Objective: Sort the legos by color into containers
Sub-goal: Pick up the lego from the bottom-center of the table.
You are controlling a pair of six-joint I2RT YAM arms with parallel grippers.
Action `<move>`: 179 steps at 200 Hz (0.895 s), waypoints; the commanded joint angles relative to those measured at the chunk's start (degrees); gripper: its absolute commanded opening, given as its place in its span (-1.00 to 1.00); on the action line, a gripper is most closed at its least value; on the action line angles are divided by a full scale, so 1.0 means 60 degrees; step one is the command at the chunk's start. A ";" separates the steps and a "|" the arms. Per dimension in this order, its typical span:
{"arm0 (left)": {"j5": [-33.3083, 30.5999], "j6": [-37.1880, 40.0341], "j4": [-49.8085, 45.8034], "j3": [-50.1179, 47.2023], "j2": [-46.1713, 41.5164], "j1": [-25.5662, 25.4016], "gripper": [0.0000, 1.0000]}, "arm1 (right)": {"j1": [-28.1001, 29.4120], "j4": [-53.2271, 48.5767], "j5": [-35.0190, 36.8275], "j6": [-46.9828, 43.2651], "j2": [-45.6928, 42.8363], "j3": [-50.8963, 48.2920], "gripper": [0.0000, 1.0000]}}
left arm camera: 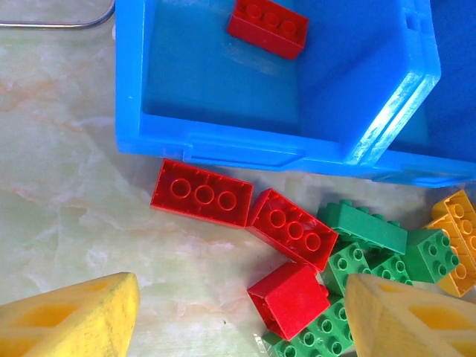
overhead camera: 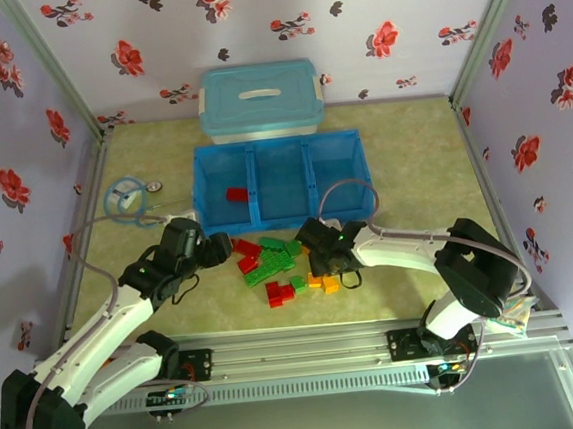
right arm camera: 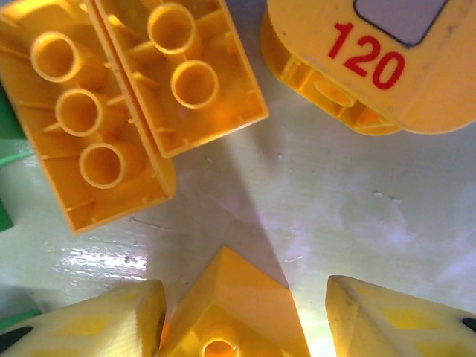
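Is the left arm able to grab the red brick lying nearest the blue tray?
Probably yes: the left gripper hangs open near the red brick, bare table on one side, though another red brick crowds its other end.

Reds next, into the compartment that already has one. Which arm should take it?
Left. The left gripper, open, hangs over the loose red bricks, right beside the tray's left compartment holding a red brick. The right gripper is busy at the orange bricks, one between its fingers.
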 commanded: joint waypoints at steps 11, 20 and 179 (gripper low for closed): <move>-0.0185 -0.0167 0.0053 -0.0096 -0.0071 -0.0066 0.46 | 0.0090 -0.0269 0.0482 0.0490 -0.0305 -0.0231 0.07; -0.0179 -0.0170 0.0046 -0.0107 -0.0070 -0.0068 0.46 | 0.0104 -0.0269 0.0487 0.0505 -0.0345 -0.0231 0.00; -0.0302 0.0092 -0.0127 -0.0026 -0.0173 -0.0521 0.45 | -0.0731 -0.2516 0.2404 -0.1146 -0.1687 0.2432 -0.46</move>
